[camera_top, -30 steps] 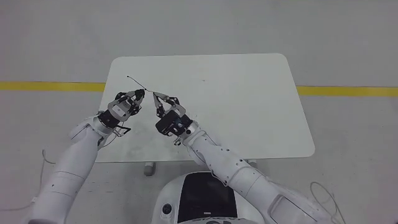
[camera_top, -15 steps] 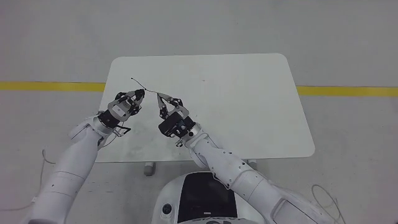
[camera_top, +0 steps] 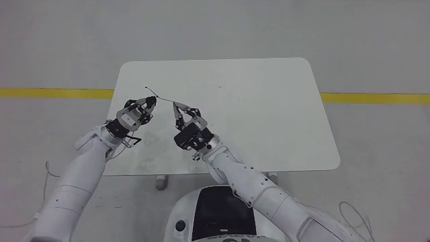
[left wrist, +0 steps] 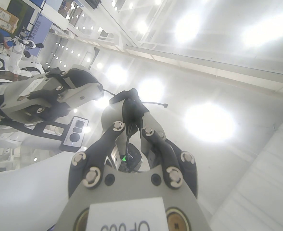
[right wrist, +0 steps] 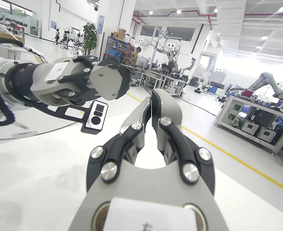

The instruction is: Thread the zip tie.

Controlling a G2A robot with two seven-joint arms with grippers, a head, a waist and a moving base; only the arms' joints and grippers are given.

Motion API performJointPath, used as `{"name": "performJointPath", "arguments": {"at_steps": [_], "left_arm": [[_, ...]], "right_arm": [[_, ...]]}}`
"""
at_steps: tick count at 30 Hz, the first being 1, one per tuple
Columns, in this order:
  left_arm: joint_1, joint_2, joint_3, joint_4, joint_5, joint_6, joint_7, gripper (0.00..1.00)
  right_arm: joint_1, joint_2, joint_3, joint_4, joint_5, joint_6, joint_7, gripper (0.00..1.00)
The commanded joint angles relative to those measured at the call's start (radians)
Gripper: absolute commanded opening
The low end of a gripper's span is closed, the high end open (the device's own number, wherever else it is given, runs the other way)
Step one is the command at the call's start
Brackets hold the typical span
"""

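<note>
Pulling-through stage: left tool (camera_top: 150,101) pinches one zip tie (left wrist: 153,102) near its head, right tool (camera_top: 177,106) clamps the tail of another (no loop yet); next, pull that tail on through the head.

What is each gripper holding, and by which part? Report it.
Each holds a zip tie of its own. The left gripper pinches one just short of its head, the right gripper holds the other by its tail.

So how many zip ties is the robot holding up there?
2. One zip tie is a thin black strip held above the table, pinched in the left claw, with the second one's tail in the right claw.
</note>
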Motion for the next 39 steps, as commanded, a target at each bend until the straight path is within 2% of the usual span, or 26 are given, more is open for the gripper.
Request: {"name": "performJointPath", "arguments": {"at_steps": [1, 39], "left_arm": [[0.0, 0.0, 0.0, 0.0, 0.0, 0.0, 0.0, 0.0], [0.0, 0.0, 0.0, 0.0, 0.0, 0.0, 0.0, 0.0]], "right_arm": [[-0.003, 0.005, 0.0, -0.006, 0.0, 0.004, 0.003, 0.0], [-0.047, 0.075, -0.009, -0.108, 0.0, 0.052, 0.065, 0.0]]}}
